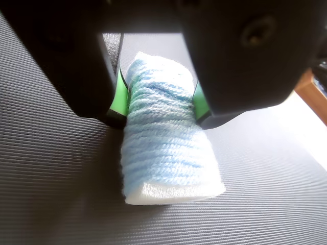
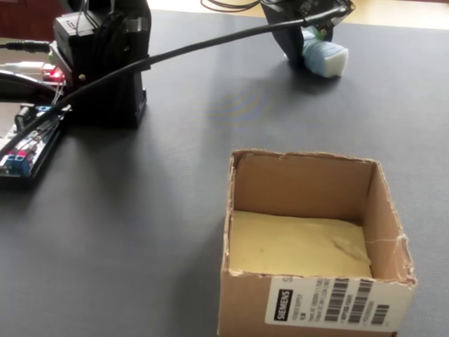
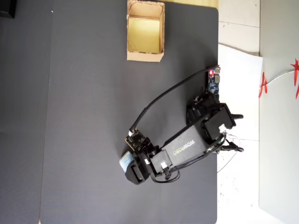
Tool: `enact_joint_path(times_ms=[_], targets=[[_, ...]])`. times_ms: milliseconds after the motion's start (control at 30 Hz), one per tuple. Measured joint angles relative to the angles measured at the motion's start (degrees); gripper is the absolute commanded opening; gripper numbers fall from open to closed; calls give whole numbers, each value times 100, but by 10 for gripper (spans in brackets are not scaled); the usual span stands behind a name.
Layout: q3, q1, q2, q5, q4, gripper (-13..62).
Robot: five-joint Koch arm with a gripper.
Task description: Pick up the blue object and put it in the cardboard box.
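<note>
The blue object (image 1: 168, 148) is a pale blue ribbed block lying on the dark mat, and it sticks out toward the camera in the wrist view. My gripper (image 1: 159, 115) is down over it, with a green pad pressed against each of its sides. In the fixed view the blue object (image 2: 328, 57) pokes out from under the gripper (image 2: 312, 35) at the far top right. The cardboard box (image 2: 245, 302) stands open at the front with a bare yellowish floor. Overhead, the cardboard box (image 3: 145, 57) is at the top and far from the gripper (image 3: 131, 165) and the blue object (image 3: 125, 162).
The arm's black base (image 2: 105, 63) stands at the left, with circuit boards (image 2: 28, 140) beside it. A black cable (image 2: 210, 43) runs from the base to the wrist. The mat's right edge (image 3: 218, 140) borders a white surface (image 3: 238, 65).
</note>
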State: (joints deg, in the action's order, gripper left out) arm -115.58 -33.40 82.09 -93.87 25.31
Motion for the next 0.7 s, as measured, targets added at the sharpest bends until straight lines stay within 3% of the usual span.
enact_joint_path(times_ms=[300,700], targets=[[-1090,624,1266,114,-949,43],[-2558,2391,3454,448,-1802,43]])
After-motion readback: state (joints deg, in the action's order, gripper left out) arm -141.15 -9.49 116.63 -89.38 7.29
